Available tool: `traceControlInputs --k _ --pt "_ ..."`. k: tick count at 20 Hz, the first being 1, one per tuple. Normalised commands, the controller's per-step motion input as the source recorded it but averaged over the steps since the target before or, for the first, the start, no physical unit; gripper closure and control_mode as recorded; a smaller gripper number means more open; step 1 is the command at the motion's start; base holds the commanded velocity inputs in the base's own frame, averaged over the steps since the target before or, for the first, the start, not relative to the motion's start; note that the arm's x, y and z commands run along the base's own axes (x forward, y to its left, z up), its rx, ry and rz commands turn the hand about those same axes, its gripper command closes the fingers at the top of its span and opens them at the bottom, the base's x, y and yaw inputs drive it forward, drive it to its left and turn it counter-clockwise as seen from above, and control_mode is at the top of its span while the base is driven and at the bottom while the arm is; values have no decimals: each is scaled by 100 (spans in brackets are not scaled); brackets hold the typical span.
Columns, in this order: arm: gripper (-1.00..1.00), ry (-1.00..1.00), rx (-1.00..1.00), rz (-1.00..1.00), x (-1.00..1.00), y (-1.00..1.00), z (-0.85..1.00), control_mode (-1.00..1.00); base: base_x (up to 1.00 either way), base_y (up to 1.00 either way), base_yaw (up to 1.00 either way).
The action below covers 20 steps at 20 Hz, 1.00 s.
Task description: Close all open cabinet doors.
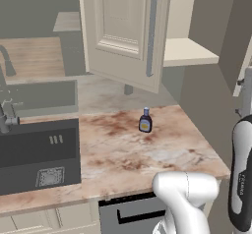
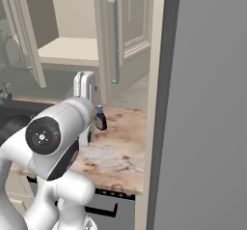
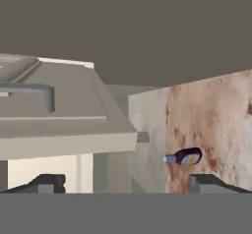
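In the left base view, a tall cream-beige panelled cabinet door [image 1: 125,31] is seen swung open above the brown marbled stone worktop [image 1: 147,154], where a small dark bottle [image 1: 145,120] stands. In the right base view, it [image 2: 125,31] stands ajar. In the hand view, the dark fingers [image 3: 49,183] are held spread, gripping nothing.

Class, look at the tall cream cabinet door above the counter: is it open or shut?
Open. The cabinet door swings out over the counter, baring the shelf behind it.

Cabinet door [image 1: 125,31] cut off by the top edge; bottle [image 1: 145,120] label too small to read.
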Motion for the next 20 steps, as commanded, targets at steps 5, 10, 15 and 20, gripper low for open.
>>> traceControlInputs --k 5,10,15,20 --pt "-100 0 0 -2 0 -33 0 -100 0 0 0" --pt "-100 0 0 -7 7 -16 0 -100 0 0 0" --pt "-100 0 0 -6 4 -21 0 -100 0 0 0" --pt "-100 -3 0 -6 7 -23 0 -100 0 0 0"
